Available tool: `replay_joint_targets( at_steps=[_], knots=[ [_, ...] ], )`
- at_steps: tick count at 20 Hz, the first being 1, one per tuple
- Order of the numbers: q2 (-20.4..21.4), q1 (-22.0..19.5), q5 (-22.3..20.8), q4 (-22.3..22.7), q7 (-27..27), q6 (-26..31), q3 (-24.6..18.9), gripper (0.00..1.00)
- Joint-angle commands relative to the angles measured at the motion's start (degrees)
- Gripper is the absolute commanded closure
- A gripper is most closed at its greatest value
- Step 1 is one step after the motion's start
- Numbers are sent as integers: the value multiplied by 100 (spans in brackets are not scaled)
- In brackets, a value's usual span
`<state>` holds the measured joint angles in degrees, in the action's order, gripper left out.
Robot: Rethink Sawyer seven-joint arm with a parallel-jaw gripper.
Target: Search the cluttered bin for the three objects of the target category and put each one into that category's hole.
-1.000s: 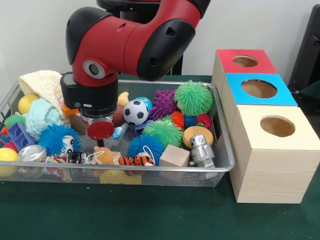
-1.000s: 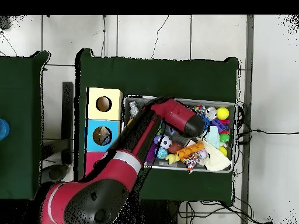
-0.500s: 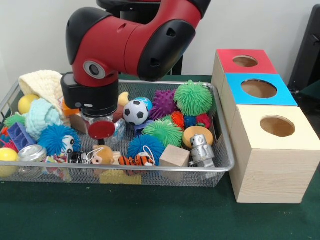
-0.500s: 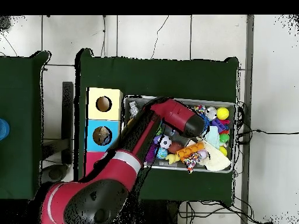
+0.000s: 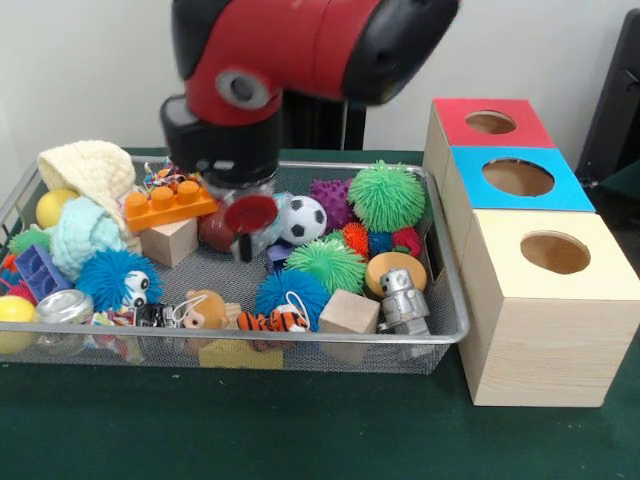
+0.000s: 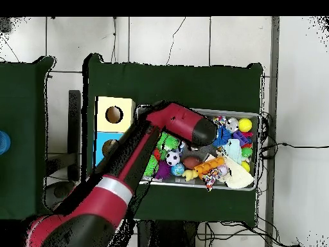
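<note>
Green cloth covers the table point(image 5: 300, 440), and on it the cluttered bin point(image 5: 440, 330) is set, just left of three boxes in the front view. The bin is filled with toys: a soccer ball point(image 5: 303, 220), a green spiky ball point(image 5: 386, 195), a blue fuzzy ball point(image 5: 112, 278), a wooden cube point(image 5: 348, 311), a small silver robot figure point(image 5: 402, 299) and an orange building brick point(image 5: 170, 204). The boxes are lined up beside it: a red-topped box point(image 5: 490, 122), a blue-topped box point(image 5: 520, 178) and a plain wooden box point(image 5: 545, 300), each with a round hole. The gripper point(image 5: 245, 228) is held low over the bin's middle, beside the soccer ball; whether its fingers are spread or closed cannot be told.
</note>
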<state>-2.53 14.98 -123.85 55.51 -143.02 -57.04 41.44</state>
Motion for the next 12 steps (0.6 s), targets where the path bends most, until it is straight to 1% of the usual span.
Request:
replay_joint_targets(
  at_steps=[1,3,5,9,12],
  knots=[
    [672,472,-264,312,-1541,-1459,718,100],
    [652,532,-285,250,-1584,-1519,964,100],
    [655,511,-245,185,-1599,-1614,1085,100],
    [627,428,-69,218,-1383,-1452,1134,100],
    [632,440,23,261,-1349,-1406,1190,100]
  ],
)
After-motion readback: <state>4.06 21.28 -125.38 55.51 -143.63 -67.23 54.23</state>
